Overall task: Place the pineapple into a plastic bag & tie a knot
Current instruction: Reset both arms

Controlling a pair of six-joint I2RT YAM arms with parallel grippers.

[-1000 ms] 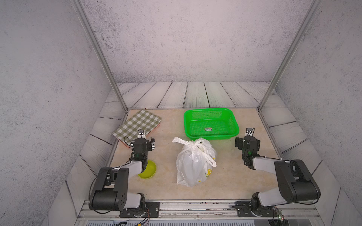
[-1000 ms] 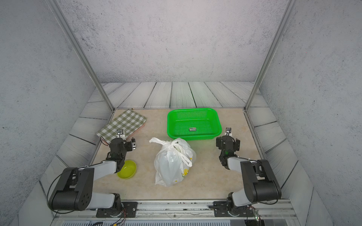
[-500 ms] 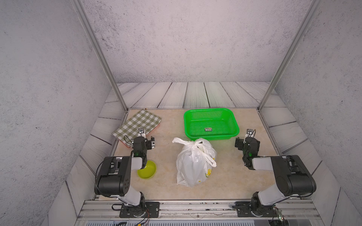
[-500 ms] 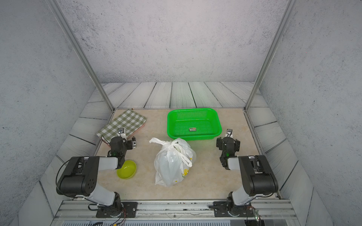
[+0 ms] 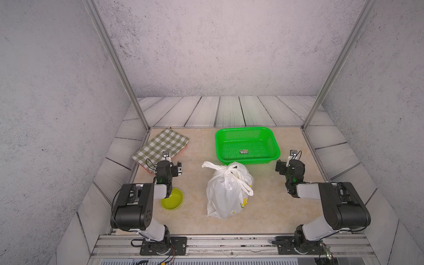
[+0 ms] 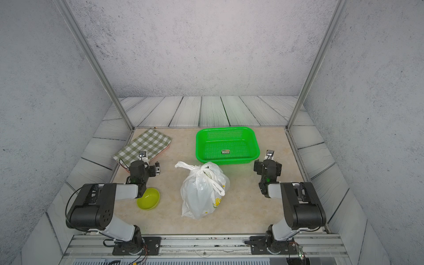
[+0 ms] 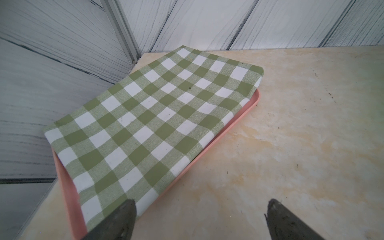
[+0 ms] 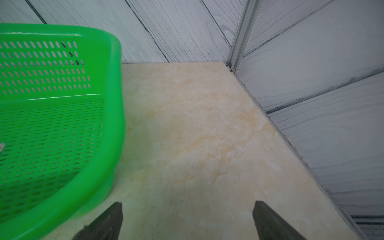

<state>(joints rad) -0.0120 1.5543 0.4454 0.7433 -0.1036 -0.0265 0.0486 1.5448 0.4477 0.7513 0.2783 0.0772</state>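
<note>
Top pair: mounted high above the near edge, over the arm bases, tilted down toward the far wall. Wide and distant; the whole table sits in frame in both top views, plastic bag near centre. Coverage nearly identical, offset slightly sideways.

Left wrist: low and close over the table, facing the far-left corner past the left gripper. Frame filled by the checked cloth on the pink tray; same cloth in a top view.

Right wrist: low, close, facing the far-right corner past the right gripper. Catches the right end of the green basket; same basket in a top view.
</note>
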